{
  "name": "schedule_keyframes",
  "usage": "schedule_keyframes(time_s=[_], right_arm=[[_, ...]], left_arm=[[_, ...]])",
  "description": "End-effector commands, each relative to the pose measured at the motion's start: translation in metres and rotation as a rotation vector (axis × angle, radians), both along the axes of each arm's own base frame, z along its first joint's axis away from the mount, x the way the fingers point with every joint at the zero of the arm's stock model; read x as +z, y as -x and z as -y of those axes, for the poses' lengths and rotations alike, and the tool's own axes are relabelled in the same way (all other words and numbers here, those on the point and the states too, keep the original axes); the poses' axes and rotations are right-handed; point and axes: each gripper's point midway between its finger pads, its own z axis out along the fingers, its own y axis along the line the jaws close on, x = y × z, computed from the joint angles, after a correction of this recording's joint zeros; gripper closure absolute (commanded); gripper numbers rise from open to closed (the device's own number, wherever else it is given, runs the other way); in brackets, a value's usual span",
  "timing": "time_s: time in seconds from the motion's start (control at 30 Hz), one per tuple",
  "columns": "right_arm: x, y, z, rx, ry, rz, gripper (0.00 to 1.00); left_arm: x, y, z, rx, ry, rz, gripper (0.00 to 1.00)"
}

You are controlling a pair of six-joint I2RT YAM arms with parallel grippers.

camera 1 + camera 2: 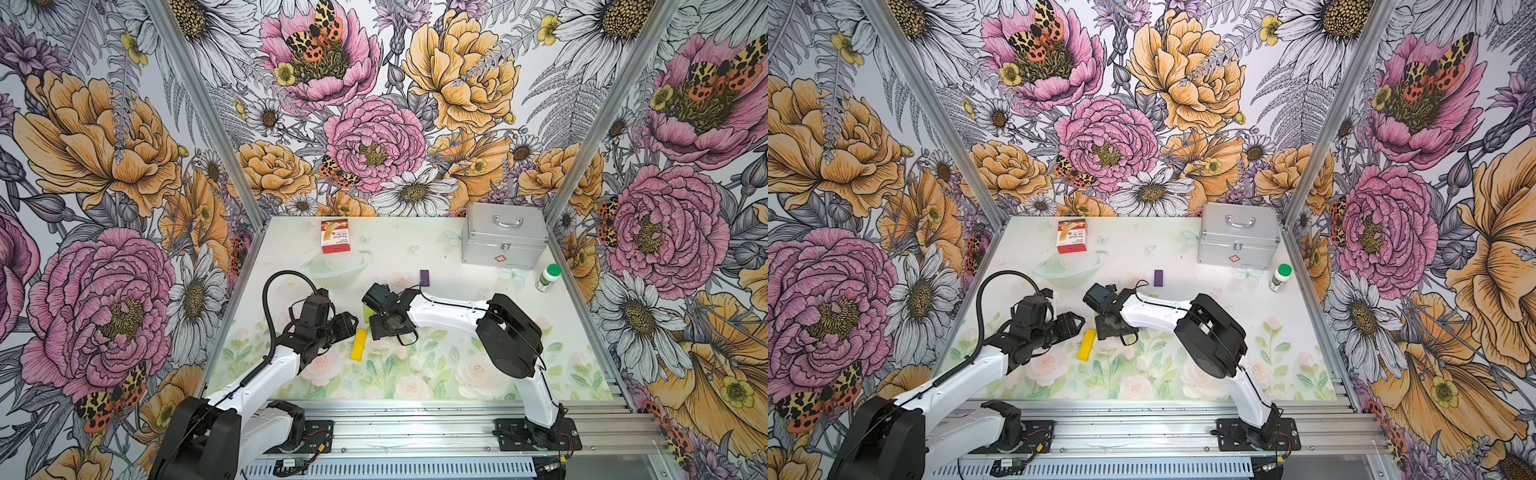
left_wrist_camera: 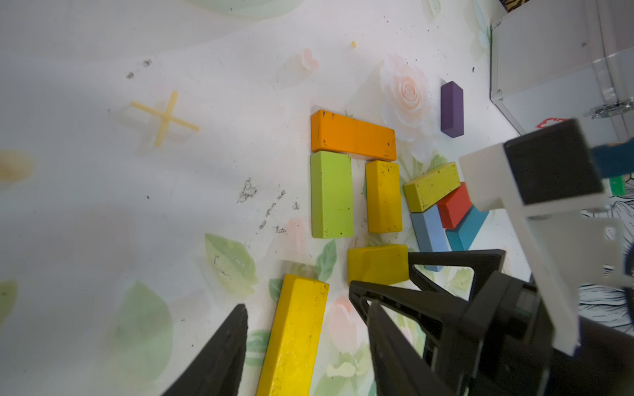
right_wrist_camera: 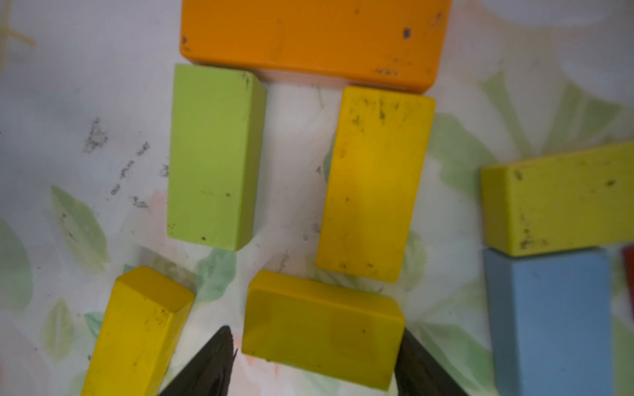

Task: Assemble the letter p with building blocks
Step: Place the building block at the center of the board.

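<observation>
The building blocks lay near the middle of the desk (image 1: 457, 374). The orange block (image 2: 353, 135) lay across the ends of the green block (image 2: 331, 195) and the amber block (image 2: 383, 197), which ran parallel with a gap between them.

The right claw (image 3: 317, 334) stood apart around the dark yellow block (image 3: 322, 329), which lay crosswise just off the amber block's free end. One finger (image 3: 219, 356) showed a small gap to it.

The left claw (image 2: 307, 308) stood apart astride the long yellow block (image 2: 295, 343), touching neither side.

The olive block (image 2: 430, 187), red block (image 2: 453, 205), light blue block (image 2: 427, 229) and teal block (image 2: 466, 228) lay piled beside the amber block. The purple block (image 2: 452, 109) lay apart, nearer the far edge.
</observation>
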Motion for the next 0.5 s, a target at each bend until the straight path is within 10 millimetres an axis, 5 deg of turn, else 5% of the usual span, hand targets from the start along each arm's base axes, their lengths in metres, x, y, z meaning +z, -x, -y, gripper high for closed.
schedule_keyframes(time_s=[0.0, 0.23, 0.47], right_arm=[[0.017, -0.004, -0.008, -0.004, -0.059, 0.026, 0.25], [0.048, -0.004, 0.005, -0.003, -0.086, 0.079, 0.25], [0.054, -0.005, 0.041, -0.035, -0.084, 0.089, 0.40]], left_arm=[[0.012, -0.008, 0.005, 0.006, 0.000, 0.036, 0.43], [0.014, -0.002, 0.018, -0.012, 0.007, 0.042, 0.43], [0.015, 0.003, 0.046, -0.048, 0.066, 0.054, 0.63]])
